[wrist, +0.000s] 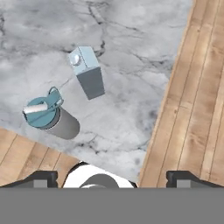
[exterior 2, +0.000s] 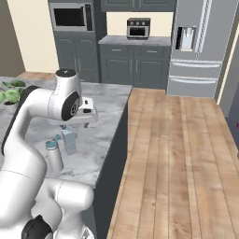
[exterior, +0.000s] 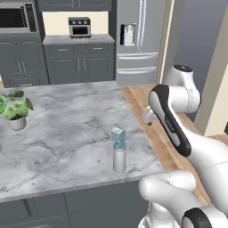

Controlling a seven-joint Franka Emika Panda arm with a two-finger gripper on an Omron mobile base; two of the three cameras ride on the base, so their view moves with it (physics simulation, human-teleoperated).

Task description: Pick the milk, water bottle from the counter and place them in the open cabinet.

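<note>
Bottle (wrist: pixel 51 118): upright near the worktop (exterior: pixel 67 129) corner, close to its front edge.
Milk (wrist: pixel 89 71): just beside the bottle, further in.
Fingers (wrist: pixel 112 178): spread wide, empty, high above both.
Room: bare marble behind.

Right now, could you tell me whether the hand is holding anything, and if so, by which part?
Nothing is held. The hand is open above the counter, with the milk and the water bottle standing untouched below it.

A home kitchen: steel fridge (exterior: pixel 136 40), built-in microwave (exterior 2: pixel 70 17), marble island (exterior: pixel 67 129).
</note>
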